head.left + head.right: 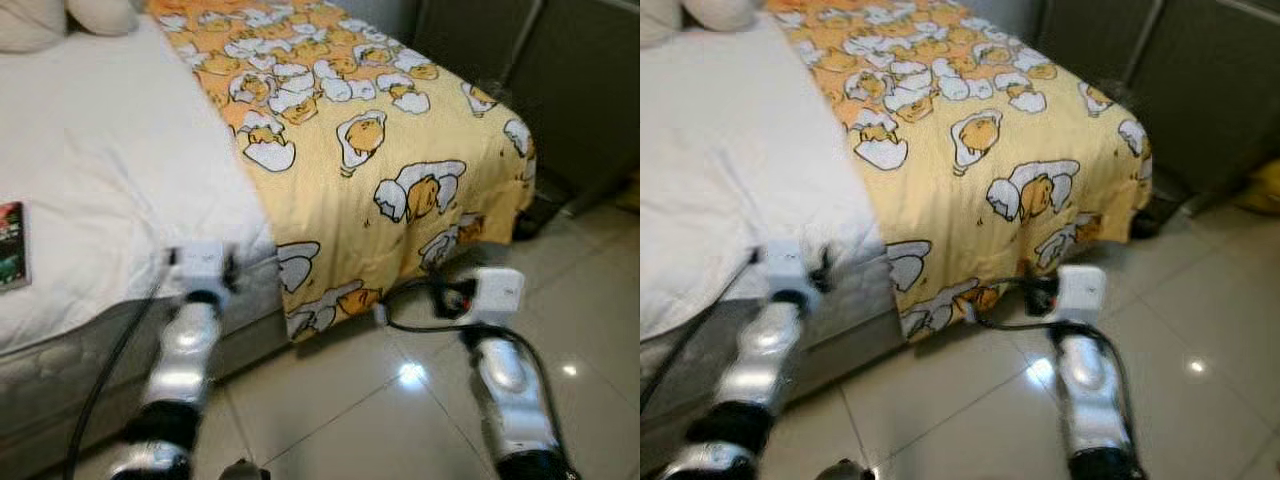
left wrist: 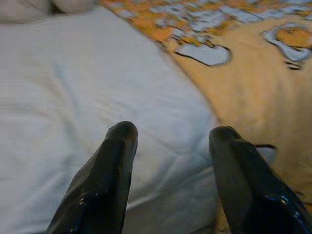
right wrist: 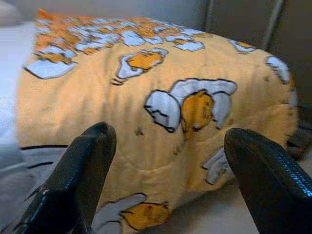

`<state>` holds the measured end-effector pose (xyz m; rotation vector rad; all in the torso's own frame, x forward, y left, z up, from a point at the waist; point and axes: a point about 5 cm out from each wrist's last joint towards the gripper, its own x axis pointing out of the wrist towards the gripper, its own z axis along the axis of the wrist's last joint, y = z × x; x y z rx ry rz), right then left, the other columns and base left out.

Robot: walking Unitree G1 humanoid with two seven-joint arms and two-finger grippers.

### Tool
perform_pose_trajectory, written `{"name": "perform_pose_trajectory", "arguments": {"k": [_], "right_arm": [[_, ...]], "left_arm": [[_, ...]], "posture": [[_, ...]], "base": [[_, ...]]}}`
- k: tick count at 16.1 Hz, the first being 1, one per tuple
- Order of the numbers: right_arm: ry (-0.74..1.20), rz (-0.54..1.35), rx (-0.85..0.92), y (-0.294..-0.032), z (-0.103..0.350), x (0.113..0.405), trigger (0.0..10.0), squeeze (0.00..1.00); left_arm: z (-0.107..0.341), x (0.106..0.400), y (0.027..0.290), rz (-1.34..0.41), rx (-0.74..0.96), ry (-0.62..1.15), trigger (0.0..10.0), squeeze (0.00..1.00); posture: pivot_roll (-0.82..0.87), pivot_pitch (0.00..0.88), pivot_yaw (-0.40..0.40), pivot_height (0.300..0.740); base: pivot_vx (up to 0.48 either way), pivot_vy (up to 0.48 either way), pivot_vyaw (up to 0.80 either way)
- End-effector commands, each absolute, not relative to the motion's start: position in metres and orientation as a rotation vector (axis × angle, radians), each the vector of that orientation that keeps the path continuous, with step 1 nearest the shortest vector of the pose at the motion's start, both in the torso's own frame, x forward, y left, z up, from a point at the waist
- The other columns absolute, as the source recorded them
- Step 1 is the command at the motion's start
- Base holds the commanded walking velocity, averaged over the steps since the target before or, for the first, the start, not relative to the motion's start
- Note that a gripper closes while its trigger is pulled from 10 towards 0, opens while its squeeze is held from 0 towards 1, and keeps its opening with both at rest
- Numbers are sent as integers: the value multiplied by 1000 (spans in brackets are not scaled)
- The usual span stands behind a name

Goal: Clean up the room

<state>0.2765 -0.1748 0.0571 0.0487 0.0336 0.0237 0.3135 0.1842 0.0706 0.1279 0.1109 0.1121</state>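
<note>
Bed (image 1: 90,190) seen from its long side; white sheet on the robot's left, yellow blanket (image 1: 380,150) with a fried-egg cartoon print on the right, draped over the mattress edge and the foot corner, its hem hanging close to the tiled floor (image 1: 400,410). Mattress side (image 1: 60,370) is exposed grey below the sheet.

Left pincer (image 2: 168,134) — fingers parted, nothing between them — hovers at the bed edge over the white sheet, just beside the seam where the blanket begins. Right pincer (image 3: 168,139) — fingers spread wide, holding nothing — sits lower, facing the hanging front of the blanket near the foot corner.

Open room: glossy floor tiles lie bare in front of the bed and to the right, between the foot of the bed and dark panels (image 1: 570,90) behind.

View differences: the left eye view picks up a book or magazine (image 1: 12,245) lying flat on the sheet at the far left edge. The right eye view shows something yellow (image 1: 1262,188) on the floor at the right edge, too blurred to identify.
</note>
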Motion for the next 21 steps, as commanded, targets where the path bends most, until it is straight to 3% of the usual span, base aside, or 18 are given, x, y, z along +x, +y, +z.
{"name": "perform_pose_trajectory", "arguments": {"k": [1, 2, 4, 5, 8, 14, 16, 21], "right_arm": [[27, -5, 39, -185, 58, 274, 10000, 0], [36, -6, 47, -184, 55, 272, 10000, 0], [43, -1, 53, -181, 52, 272, 10000, 0], [41, 4, 58, -178, 52, 274, 10000, 0], [39, 12, 60, -176, 53, 276, 10000, 0], [66, 50, 49, -173, 47, 274, 10000, 0], [80, 17, 52, -178, 46, 275, 10000, 0], [61, 27, 27, -182, 49, 274, 10000, 0]], "left_arm": [[73, 316, 174, 95, 128, 107, 10000, 0], [72, 318, 172, 86, 81, 133, 10000, 1000], [71, 320, 168, 75, 75, 155, 10000, 1000], [72, 322, 163, 67, 103, 153, 10000, 0], [74, 323, 158, 53, 127, 137, 10000, 0], [69, 325, 155, 78, 37, 179, 10000, 0], [72, 331, 140, 9, 41, 168, 10000, 0], [78, 337, 131, -22, 22, 141, 10000, 0]], "posture": [[33, 0, 4, 740], [43, 0, 7, 740], [52, 0, 14, 740], [47, 0, 9, 740], [41, 0, -1, 740], [32, 0, -9, 740], [22, 0, -9, 740], [-2, 0, -2, 740]], "base": [[0, -480, 400], [0, -480, 0], [0, -471, 200], [0, 0, 0], [0, 0, 0], [0, -457, 0], [0, 0, 0], [402, 0, 239]]}}
